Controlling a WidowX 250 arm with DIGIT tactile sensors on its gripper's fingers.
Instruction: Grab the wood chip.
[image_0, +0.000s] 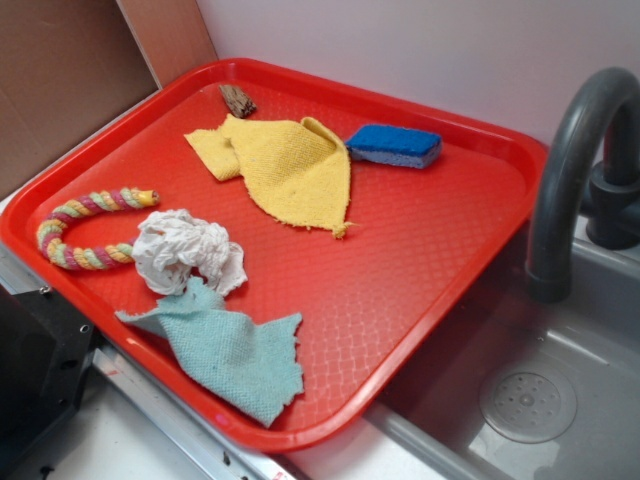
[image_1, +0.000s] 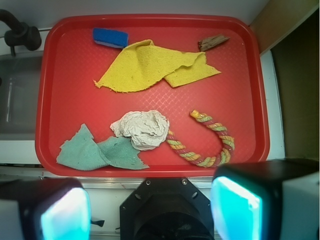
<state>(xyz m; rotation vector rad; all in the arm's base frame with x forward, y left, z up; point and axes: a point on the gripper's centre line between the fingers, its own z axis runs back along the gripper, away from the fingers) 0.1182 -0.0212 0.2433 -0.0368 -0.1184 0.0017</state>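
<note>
Brown wood chip lies flat in the far corner of the red tray, near the rim, just beside the yellow cloth. Hand hangs well back over the near edge, fingers spread, holding nothing. Best approach: come down across the chip's narrow width, clear of cloth and rim. Sponge, rope, paper wad, green cloth sit apart, not blocking.

Setting: a mock kitchen counter, probably a toy one. A grey sink basin with a round drain and a dark curved faucet lies beside the red tray below my wrist camera. A plain pale wall and a wooden panel back it.
</note>
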